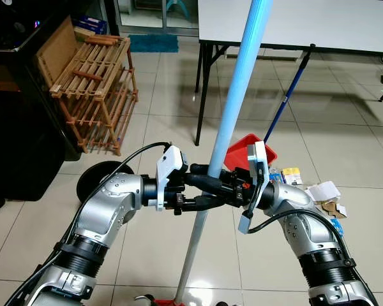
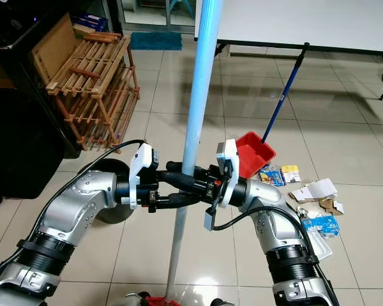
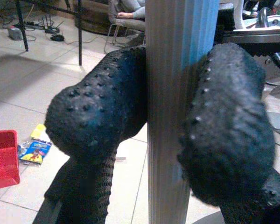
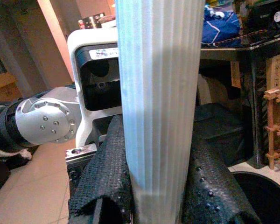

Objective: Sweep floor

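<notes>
Both grippers, left and right, clench the broom pole mid-shaft between them; likely light, stiff, slippery.

Probably a home workroom: tiled floor, white folding table, wooden rack, litter.

A wooden rack is leaning against black furniture, a teal mat is lying beyond it, and a white desk is standing behind.
</notes>
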Robot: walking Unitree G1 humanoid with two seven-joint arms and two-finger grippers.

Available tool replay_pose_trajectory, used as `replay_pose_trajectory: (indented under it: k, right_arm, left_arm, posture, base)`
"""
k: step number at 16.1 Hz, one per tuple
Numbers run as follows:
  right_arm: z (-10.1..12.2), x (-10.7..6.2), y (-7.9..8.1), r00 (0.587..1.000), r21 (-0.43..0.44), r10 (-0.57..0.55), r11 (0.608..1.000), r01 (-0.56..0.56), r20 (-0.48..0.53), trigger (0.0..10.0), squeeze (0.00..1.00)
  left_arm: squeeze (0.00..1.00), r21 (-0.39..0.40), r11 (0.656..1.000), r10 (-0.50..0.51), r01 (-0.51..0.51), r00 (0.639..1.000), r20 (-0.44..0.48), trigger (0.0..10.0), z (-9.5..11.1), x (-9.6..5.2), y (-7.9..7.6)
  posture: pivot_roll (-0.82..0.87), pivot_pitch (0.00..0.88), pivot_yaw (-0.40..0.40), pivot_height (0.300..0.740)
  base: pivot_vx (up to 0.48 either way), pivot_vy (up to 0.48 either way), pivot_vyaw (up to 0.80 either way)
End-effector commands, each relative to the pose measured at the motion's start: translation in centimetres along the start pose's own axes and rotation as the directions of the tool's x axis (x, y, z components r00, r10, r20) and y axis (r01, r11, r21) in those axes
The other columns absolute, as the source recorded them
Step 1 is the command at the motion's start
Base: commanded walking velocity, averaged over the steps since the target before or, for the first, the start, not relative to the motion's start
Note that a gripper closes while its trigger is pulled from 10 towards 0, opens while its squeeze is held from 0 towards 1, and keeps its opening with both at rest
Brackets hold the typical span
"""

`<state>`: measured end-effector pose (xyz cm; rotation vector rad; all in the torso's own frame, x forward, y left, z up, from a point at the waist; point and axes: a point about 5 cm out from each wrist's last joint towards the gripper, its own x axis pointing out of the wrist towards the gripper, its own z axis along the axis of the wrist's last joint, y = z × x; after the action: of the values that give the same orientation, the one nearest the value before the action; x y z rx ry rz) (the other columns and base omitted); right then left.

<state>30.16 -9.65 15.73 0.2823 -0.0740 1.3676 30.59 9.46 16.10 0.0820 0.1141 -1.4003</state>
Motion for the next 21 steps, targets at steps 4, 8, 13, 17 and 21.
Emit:
replay_pose_trajectory:
  k: [4,8,13,17,21]
  right_arm:
    - [0.28,0.25,0.4,0.999,0.017,0.023,1.0,-0.023,0.036,10.0,0.0]
    - [0.29,0.24,0.38,0.999,0.016,0.023,1.0,-0.023,0.034,10.0,0.0]
    - [0.29,0.1,0.28,0.999,0.015,0.011,1.0,-0.012,0.034,10.0,0.0]
    - [0.3,0.1,0.29,0.999,0.016,0.012,1.0,-0.013,0.035,10.0,0.0]
    - [0.29,0.1,0.31,0.999,0.017,0.013,1.0,-0.014,0.036,10.0,0.0]
  left_arm:
    - [0.0,0.017,0.999,-0.03,0.03,0.999,0.017,10.0,0.64,0.63,0.0]
    - [1.0,0.011,0.999,-0.033,0.033,0.999,0.014,10.0,0.55,0.62,-0.01]
    - [1.0,0.011,1.0,-0.025,0.025,1.0,0.011,10.0,0.47,0.55,0.09]
    - [1.0,0.008,1.0,-0.025,0.025,1.0,0.012,10.0,0.44,0.55,0.08]
    - [1.0,0.007,0.999,-0.032,0.032,0.999,0.015,10.0,0.52,0.65,0.05]
  posture:
    - [0.06,0.171,-0.05,0.74]
    - [0.06,0.172,-0.051,0.74]
    - [0.06,0.171,-0.049,0.74]
    - [0.06,0.173,-0.05,0.74]
    - [0.06,0.171,-0.049,0.74]
  base:
    - [0.0,0.0,0.0]
    - [0.0,0.0,0.0]
    - [0.0,0.0,0.0]
    - [0.0,0.0,0.0]
    - [0.0,0.0,0.0]
